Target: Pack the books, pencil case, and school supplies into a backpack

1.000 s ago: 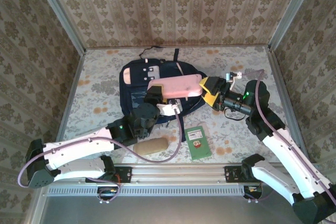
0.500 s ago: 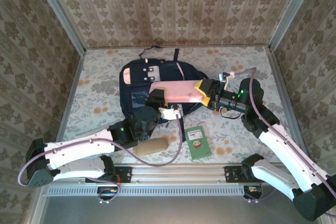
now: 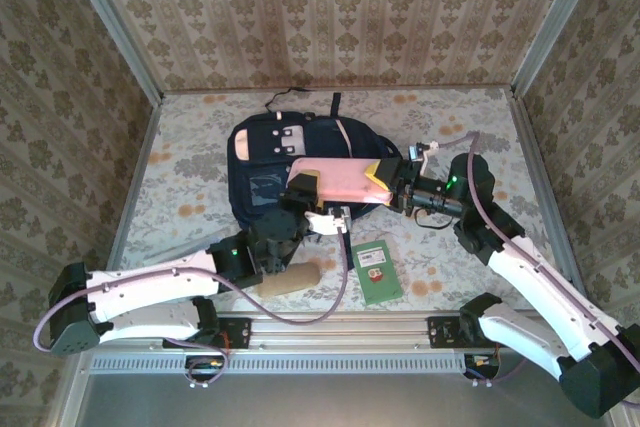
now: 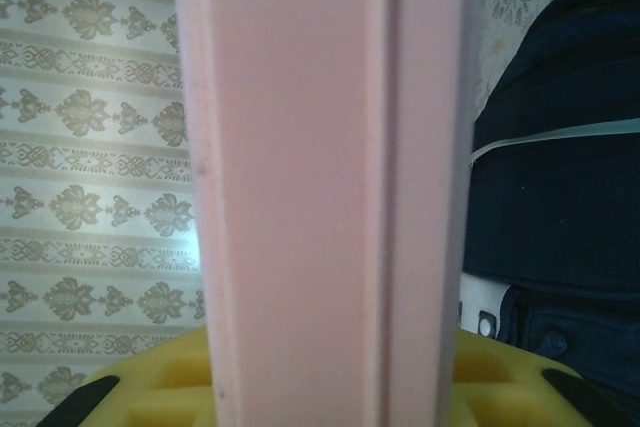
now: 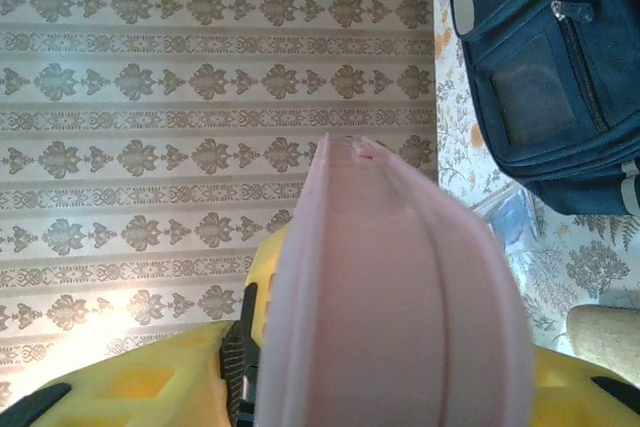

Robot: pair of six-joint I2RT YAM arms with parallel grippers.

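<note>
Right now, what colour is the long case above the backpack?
The pencil case is plain pale pink, with no pattern; the left wrist view shows it best.

I am working over a bench (image 3: pixel 190 162) that is wearing a pale cloth printed with grey leaves and small orange flowers. Papered walls (image 3: pixel 330 17) are closing it in at nine, twelve and three o'clock, cream with rows of brownish damask motifs. A metal post (image 3: pixel 112 22) is slanting up at eleven o'clock and a second post (image 3: pixel 557 17) at one o'clock. At six o'clock an aluminium rail (image 3: pixel 340 325) is lying along the near edge, with a grey slotted strip (image 3: pixel 320 362) just in front of it. My wrist cameras are catching the walls (image 4: pixel 90 147) (image 5: pixel 150 97) at three and nine o'clock.
</note>
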